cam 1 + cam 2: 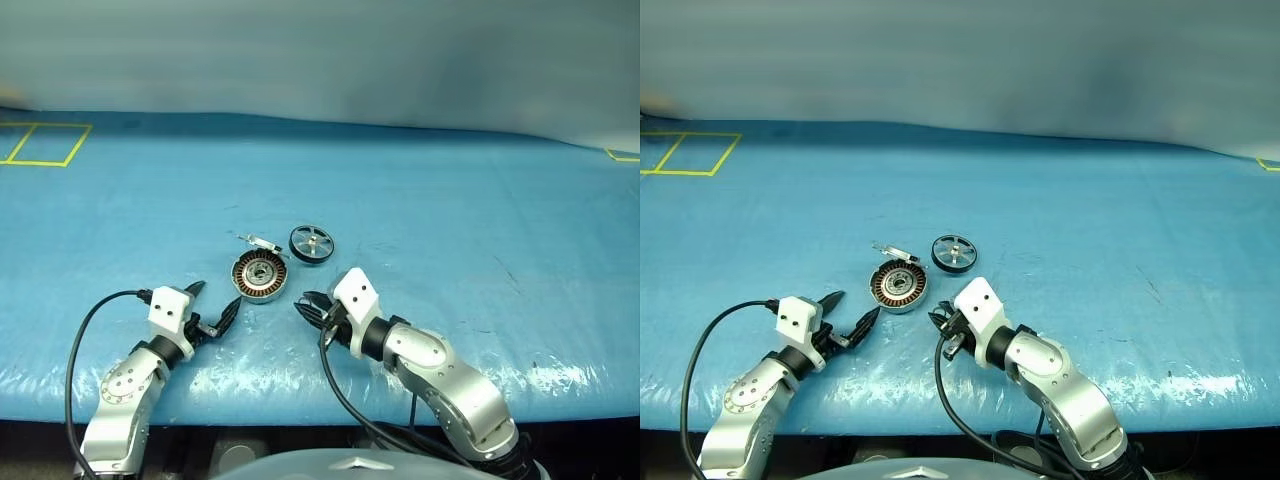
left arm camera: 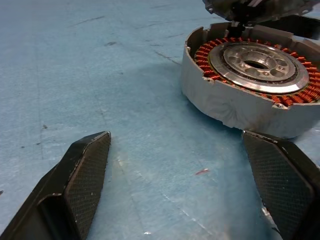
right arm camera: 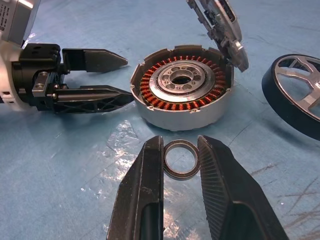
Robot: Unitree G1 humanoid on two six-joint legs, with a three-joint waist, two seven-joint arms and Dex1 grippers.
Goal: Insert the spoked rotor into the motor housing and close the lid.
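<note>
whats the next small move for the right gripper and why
Probably carry the small metal ring, pinched in the right gripper, forward over the motor housing. The housing sits open just ahead, its lid tipped up at the far edge, and the spoked rotor lies on the mat beyond.

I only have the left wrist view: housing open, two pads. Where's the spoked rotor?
Observer: The spoked rotor lies flat on the blue table, just beyond the motor housing and apart from it.
Reviewer: What is the right pincer doing?
Observer: The right pincer is shut on a small metal ring, close in front of the housing.
Reviewer: And the lid?
Observer: The lid stands tilted open at the housing's far edge.
</note>
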